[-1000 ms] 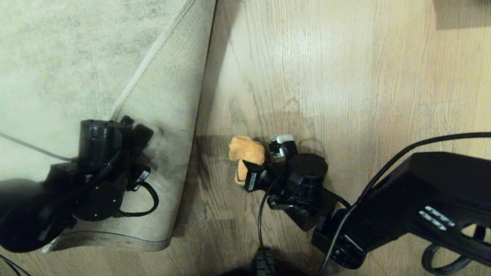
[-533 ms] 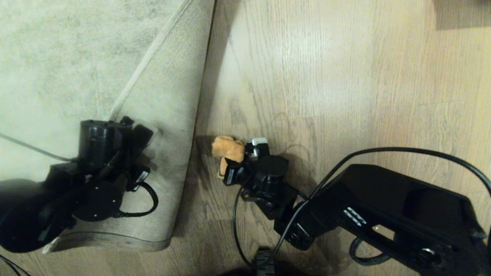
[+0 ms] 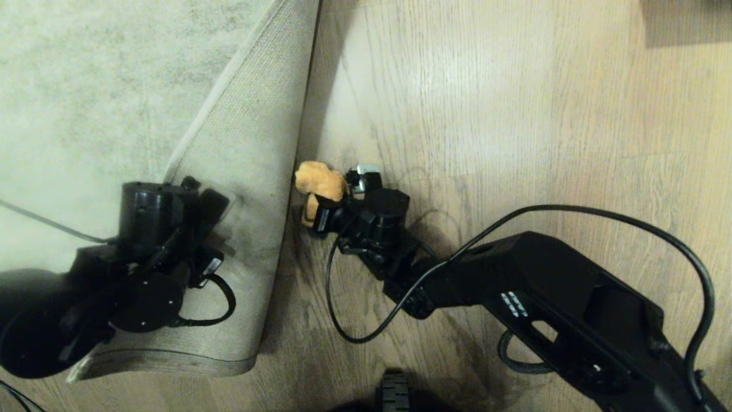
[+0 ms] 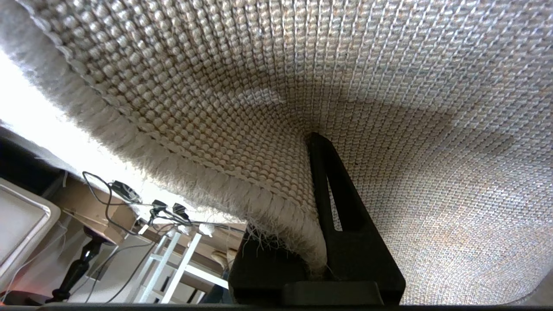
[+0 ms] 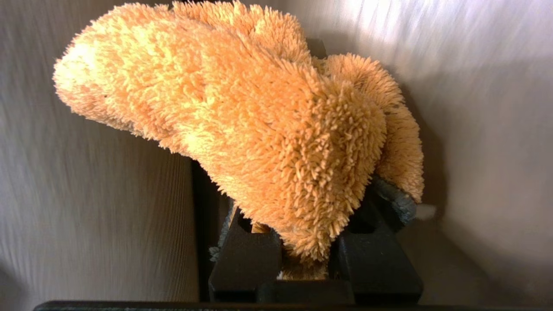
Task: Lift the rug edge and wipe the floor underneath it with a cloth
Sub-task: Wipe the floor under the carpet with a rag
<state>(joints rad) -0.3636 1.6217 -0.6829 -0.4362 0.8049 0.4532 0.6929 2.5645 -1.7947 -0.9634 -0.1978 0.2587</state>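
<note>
Left tool (image 4: 317, 259): clenched on the rug edge (image 4: 242, 190), one black finger (image 4: 341, 224) lying against the woven backing and the fringed border pinched at its base; in the head view it sits over the folded-back rug at the left (image 3: 197, 209)
Right tool (image 5: 304, 259): grasping the cloth (image 5: 242, 121), the two black fingers closed on its lower end while the fluffy bulk stands above them; in the head view it is low over the floor, reaching in from the right (image 3: 329, 209)
Rug edge (image 3: 251, 171): corner turned over so that the lighter woven backing faces up, forming a long triangular flap on top of the mottled pile; its fold line runs beside the bare planks
Cloth (image 3: 319, 182): orange-yellow, bunched, just beside the fold of the lifted rug; whether it touches the rug cannot be told
Floor (image 3: 486, 114): light wood planks with dark grain lines and a sheen, exposed to the right of the rug
Cable (image 3: 572, 214): black, looping over the right arm (image 3: 543, 286)
</note>
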